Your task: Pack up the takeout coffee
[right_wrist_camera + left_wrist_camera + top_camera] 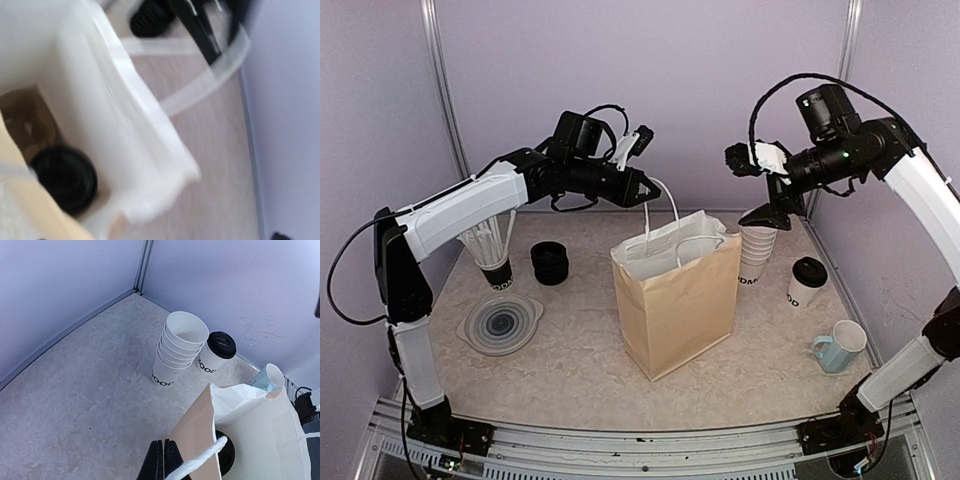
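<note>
One coffee in the bag, the other on the table.

The left gripper (650, 187) is clenched on the white rope handle (677, 230) of the tan paper bag (680, 300), holding it up over the bag's open mouth. At the bottom of the bag stands one white paper cup with a black plastic lid (65, 180). The second lidded white cup (807, 282) stands on the beige stone-patterned table (570, 370), just right of the stack of lidless white paper cups (757, 258). The light blue handled mug (840, 347) sits nearer the arms. The right gripper (768, 213) hovers above that stack. Its fingers are spread.
</note>
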`<state>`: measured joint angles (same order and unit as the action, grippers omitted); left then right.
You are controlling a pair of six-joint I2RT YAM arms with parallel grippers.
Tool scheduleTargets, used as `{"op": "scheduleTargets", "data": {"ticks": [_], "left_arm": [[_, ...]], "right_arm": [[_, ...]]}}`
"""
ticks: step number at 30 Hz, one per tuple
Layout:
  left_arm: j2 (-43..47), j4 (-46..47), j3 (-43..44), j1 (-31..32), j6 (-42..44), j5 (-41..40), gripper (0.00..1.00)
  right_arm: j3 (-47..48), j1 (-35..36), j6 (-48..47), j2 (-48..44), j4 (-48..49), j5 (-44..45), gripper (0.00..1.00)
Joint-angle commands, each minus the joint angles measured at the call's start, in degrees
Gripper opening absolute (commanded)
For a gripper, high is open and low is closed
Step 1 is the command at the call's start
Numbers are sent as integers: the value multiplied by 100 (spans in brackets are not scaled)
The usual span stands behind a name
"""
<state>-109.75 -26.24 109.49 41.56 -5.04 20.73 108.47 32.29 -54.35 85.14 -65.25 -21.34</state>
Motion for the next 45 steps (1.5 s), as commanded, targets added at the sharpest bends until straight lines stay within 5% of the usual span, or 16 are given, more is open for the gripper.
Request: {"op": "scheduleTargets", "data": {"ticks": [1,13,21,25,45], "left_arm": [[-178,-40,256,-8,159,134,0],[-693,-32,963,-162,306,-54,6],[-536,-128,814,29,402,-940,62],[-51,103,265,329,756,-1656,75],[991,34,-430,493,693,-2591,77]], "right_arm": [[-771,-1088,384,-517,224,-231,99],[-1771,-3795,550,-68,-160,263,97],[-2157,-3853,540,317,-435,713,96],[-2198,-3853,619,656,-417,804,96],[-2130,-3839,873,1698,-366,905,78]]}}
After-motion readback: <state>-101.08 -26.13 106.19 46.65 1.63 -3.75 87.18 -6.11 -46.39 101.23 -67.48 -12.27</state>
